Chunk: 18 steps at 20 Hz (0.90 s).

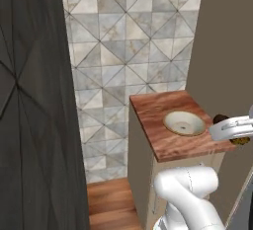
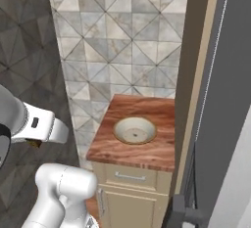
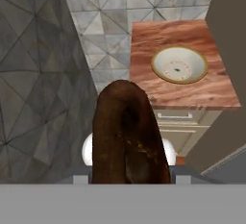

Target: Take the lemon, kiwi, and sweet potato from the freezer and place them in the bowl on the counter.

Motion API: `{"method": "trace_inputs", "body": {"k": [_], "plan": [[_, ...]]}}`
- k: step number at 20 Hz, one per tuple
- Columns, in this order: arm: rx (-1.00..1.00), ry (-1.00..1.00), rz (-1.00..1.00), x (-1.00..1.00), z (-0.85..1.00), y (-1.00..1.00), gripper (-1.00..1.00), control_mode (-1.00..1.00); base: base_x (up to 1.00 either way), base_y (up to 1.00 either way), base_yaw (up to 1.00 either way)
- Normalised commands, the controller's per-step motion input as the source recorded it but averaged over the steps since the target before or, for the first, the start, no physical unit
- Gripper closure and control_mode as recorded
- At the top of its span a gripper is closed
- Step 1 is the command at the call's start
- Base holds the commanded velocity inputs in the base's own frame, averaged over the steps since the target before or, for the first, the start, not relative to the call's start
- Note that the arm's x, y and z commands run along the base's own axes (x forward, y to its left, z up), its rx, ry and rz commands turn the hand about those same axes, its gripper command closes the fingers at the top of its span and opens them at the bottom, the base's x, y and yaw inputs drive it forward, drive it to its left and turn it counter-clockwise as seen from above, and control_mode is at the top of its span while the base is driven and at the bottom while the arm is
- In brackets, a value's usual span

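Brown sweet potato seemingly clamped in gripper, bowl well beyond on counter

A: Classify the location.

B: Domestic kitchen, rendered. Indicators: a wood-grain counter on a beige cabinet with a metal-handled drawer.

A: Further indicators?

B: A cream bowl stands on the counter. The wall behind carries grey triangular-pattern tiles, typical of a backsplash. The floor is wood plank. A tall grey appliance panel stands just beside the counter.
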Motion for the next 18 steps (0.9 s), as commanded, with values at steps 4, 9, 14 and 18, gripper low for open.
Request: {"method": "trace_inputs", "body": {"k": [4,9,14,18], "plan": [[0.0,0.0,0.0,0.0,0.0,0.0,1.0,1.0,0.5,0.0,0.0],[0.0,0.0,0.0,0.0,0.0,0.0,1.0,1.0,0.54,0.0,0.0],[0.0,0.02,0.0,0.09,-0.02,-0.02,1.0,-1.0,0.36,-0.05,0.0],[0.0,0.12,0.0,0.62,-0.27,-0.34,1.0,-1.0,0.0,0.0,0.0]]}}
